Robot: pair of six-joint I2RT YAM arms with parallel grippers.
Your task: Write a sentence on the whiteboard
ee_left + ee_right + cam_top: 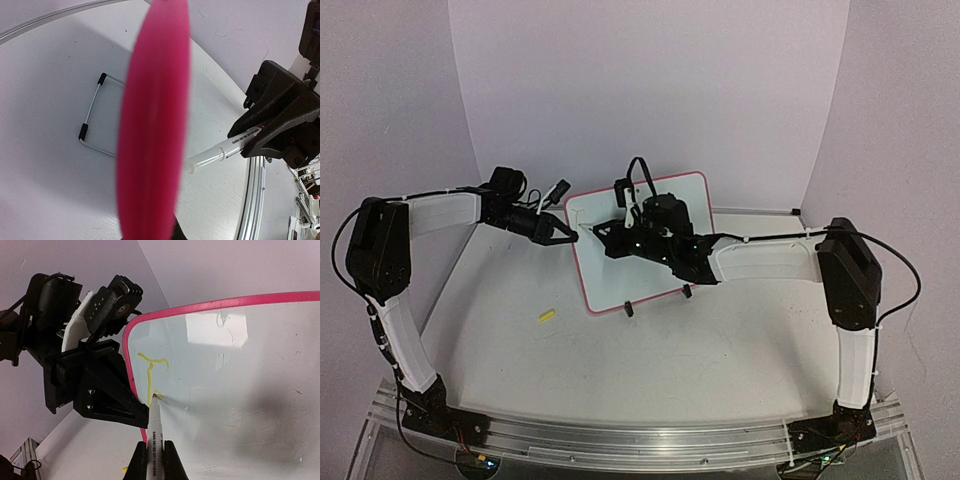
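The whiteboard [610, 285] stands tilted mid-table, its red frame [220, 304] around a white face. My left gripper [563, 236] is shut on its left edge, which fills the left wrist view as a blurred pink band [155, 125]. My right gripper [155, 452] is shut on a white marker [156, 427], and the tip touches the board near the upper left corner. The sentence [150, 365] shows only as a yellow "T" and a short stroke beside the tip. The left wrist view also shows the marker [220, 150] in the right gripper [250, 141].
A small yellow cap [547, 316] lies on the table left of the board. The board's black clip feet [629, 309] rest on the table. A wire stand with black tips [92, 110] sits behind the board. A metal rail [640, 440] runs along the near edge.
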